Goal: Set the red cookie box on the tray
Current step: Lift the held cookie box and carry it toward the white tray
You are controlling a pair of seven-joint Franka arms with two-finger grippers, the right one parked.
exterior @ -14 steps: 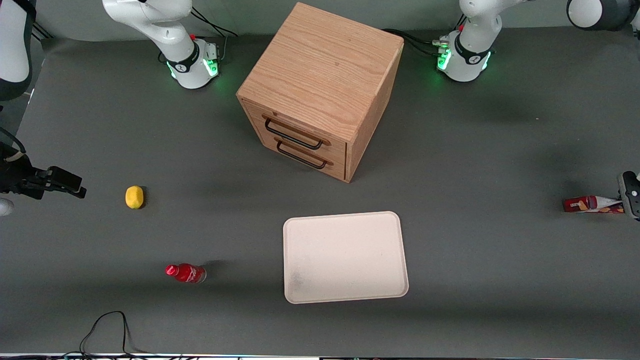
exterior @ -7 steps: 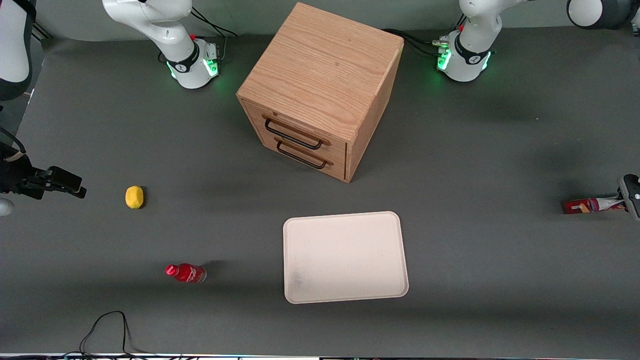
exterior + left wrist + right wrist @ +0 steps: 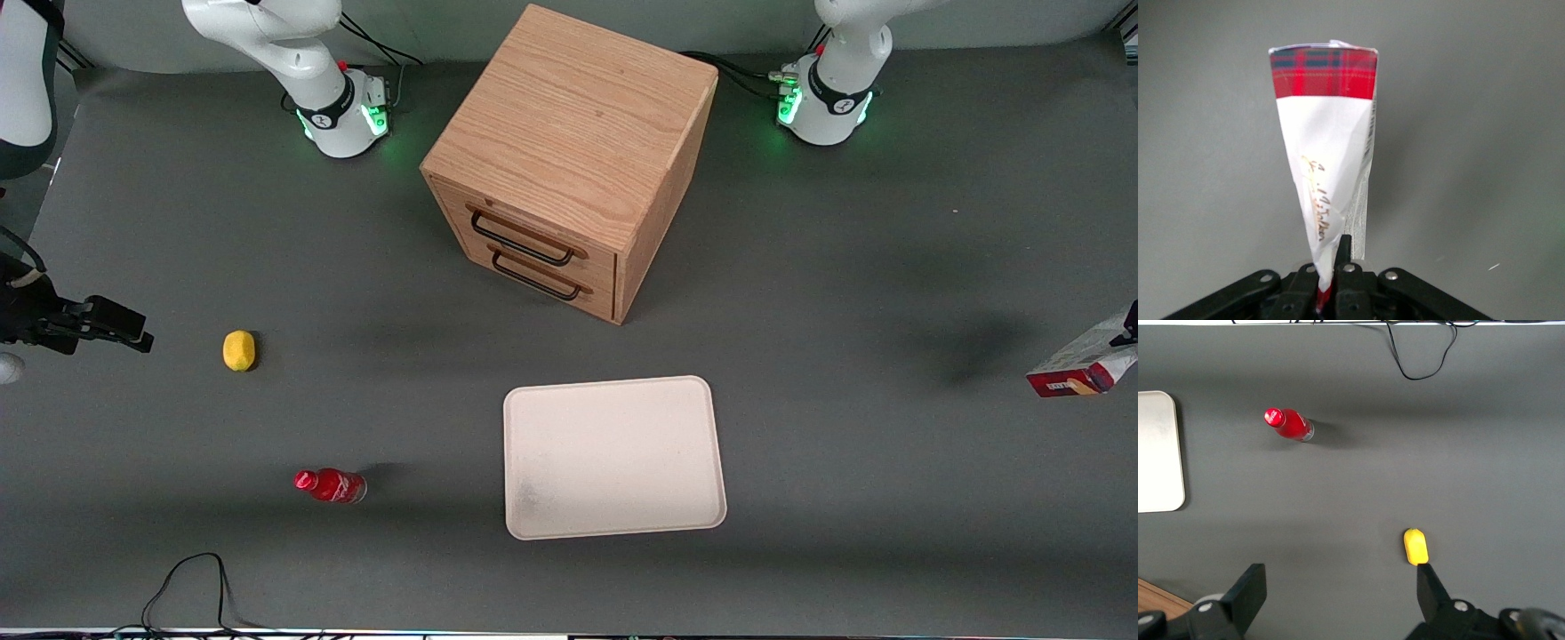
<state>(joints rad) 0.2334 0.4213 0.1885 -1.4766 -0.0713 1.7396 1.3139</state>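
This is a robotics lab, no question: two white arm bases (image 3: 342, 111) with green status lights are bolted onto a grey matted desk (image 3: 889, 249), black cables (image 3: 191, 587) trail off the edge, and a staged mix of props sits out, a wooden drawer cabinet (image 3: 569, 160), a cream tray (image 3: 613, 458), a lemon (image 3: 238, 350), a small red bottle (image 3: 331, 485)

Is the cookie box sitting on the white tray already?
No, the tray is bare, and the red cookie box hangs pinched in the gripper at the working arm's end of the table.
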